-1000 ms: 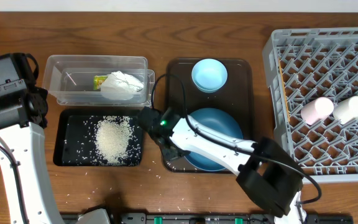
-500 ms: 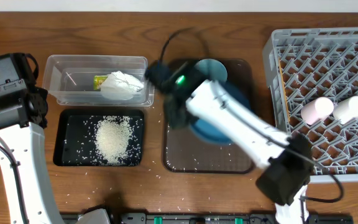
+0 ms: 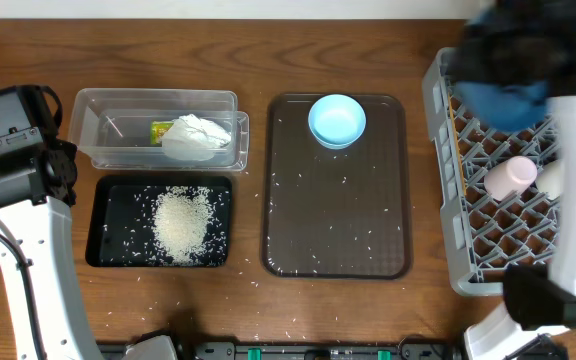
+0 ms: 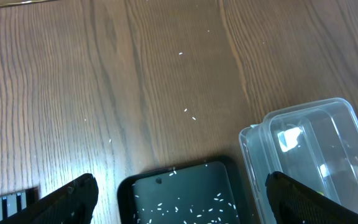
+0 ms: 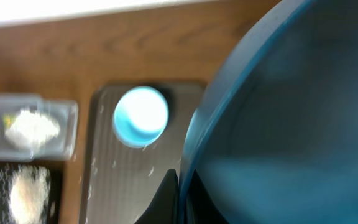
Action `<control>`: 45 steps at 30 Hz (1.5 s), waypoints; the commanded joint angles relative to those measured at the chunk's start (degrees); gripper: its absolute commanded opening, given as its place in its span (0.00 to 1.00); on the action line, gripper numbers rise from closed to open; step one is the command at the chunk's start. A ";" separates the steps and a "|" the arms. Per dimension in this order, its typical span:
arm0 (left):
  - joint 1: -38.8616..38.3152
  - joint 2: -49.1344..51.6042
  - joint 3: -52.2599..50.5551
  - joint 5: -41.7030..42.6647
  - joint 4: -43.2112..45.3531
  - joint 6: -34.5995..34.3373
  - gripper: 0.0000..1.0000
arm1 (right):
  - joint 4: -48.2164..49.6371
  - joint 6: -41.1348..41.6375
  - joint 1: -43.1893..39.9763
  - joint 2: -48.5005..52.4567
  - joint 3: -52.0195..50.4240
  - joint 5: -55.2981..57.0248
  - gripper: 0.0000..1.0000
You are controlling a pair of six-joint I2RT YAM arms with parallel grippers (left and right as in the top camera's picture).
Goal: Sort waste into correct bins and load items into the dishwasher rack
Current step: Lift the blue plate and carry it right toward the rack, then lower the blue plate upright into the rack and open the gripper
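Note:
My right gripper (image 5: pixel 180 186) is shut on the rim of the large dark-blue bowl (image 5: pixel 278 118) and holds it, blurred, high over the far left corner of the grey dishwasher rack (image 3: pixel 444 200); the bowl also shows overhead (image 3: pixel 503 100). The pale pink cup (image 3: pixel 509 177) lies in the rack, the white cup mostly hidden by my arm. The small light-blue bowl (image 3: pixel 336 119) sits on the brown serving tray (image 3: pixel 336 230). The clear tub (image 3: pixel 103 140) holds the tissue (image 3: pixel 196 137) and the wrapper (image 3: pixel 162 130). The black tray (image 3: pixel 108 235) holds a rice pile (image 3: pixel 181 222). My left gripper (image 4: pixel 182 205) is open beside the black tray.
Loose rice grains are scattered on the brown serving tray and on the wooden table (image 3: pixel 288 335) near the front edge. My left arm (image 3: pixel 18 190) stands at the table's left edge. A chopstick lies along the left side of the grey rack.
My right arm has lifted the dark-blue bowl off the brown serving tray and swung it right, up over the rack's far left corner. The left arm has not moved.

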 commanded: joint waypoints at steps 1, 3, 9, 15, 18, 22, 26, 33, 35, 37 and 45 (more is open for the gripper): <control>0.20 0.09 0.20 -0.50 -0.17 -0.13 0.89 | 2.36 -9.03 -8.26 0.46 0.09 -13.57 0.01; 0.20 0.09 0.20 -0.50 -0.17 -0.13 0.89 | 5.75 -9.88 -13.90 0.68 -1.33 -18.64 0.01; 0.20 0.09 0.20 -0.50 -0.17 -0.13 0.89 | 15.87 -9.92 -26.60 1.40 -7.34 -33.99 0.01; 0.20 0.09 0.20 -0.50 -0.17 -0.13 0.89 | 29.64 -9.86 -34.29 1.40 -17.11 -48.09 0.01; 0.20 0.09 0.20 -0.48 -0.17 -0.13 0.89 | 38.56 -8.44 -36.87 1.42 -22.56 -54.80 0.01; 0.20 0.09 0.20 -0.50 -0.17 -0.13 0.89 | 50.29 -3.30 -39.06 1.42 -29.53 -59.69 0.01; 0.20 0.09 0.20 -0.50 -0.17 -0.13 0.89 | 58.60 0.00 -39.41 1.42 -35.87 -60.06 0.01; 0.20 0.09 0.20 -0.50 -0.17 -0.13 0.89 | 65.77 0.20 -39.23 1.57 -43.21 -61.40 0.01; 0.20 0.09 0.20 -0.50 -0.17 -0.13 0.89 | 68.85 0.22 -39.19 1.90 -45.09 -63.36 0.01; 0.20 0.09 0.20 -0.48 -0.17 -0.13 0.89 | 70.99 0.22 -39.19 2.62 -46.16 -64.70 0.01; 0.20 0.09 0.20 -0.50 -0.17 -0.13 0.89 | 78.25 2.14 -38.97 9.42 -46.38 -71.60 0.01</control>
